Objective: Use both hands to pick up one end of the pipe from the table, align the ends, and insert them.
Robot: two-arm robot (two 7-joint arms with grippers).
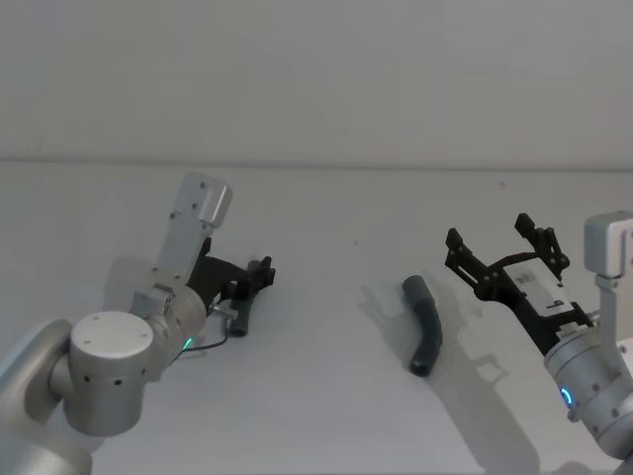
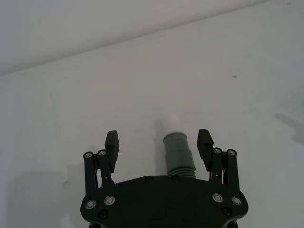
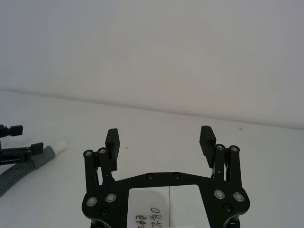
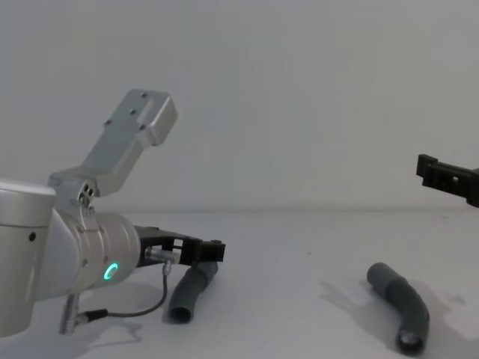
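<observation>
The left pipe (image 1: 241, 315) lies on the table (image 1: 326, 426) in its left half, about midway between the near and far edges. The left gripper (image 2: 159, 141) is down low over it with its fingers spread wide, one on each side of the pipe's collar. The pipe sits closer to one finger than to the other, and neither finger visibly touches it, so nothing is clamped. The whitish tip (image 2: 173, 124) pokes out just past the fingertips, roughly toward the far edge (in the chest view the rest of the piece runs back toward the near edge from under the gripper).

The right pipe (image 1: 427, 334), a bent piece, lies right of the table's middle, well apart from the left pipe, with one open end facing the near edge. The right gripper (image 1: 487, 230) hangs above the table just beside this pipe, on the side of the right edge. Its fingers are wide apart and there is nothing between them.
</observation>
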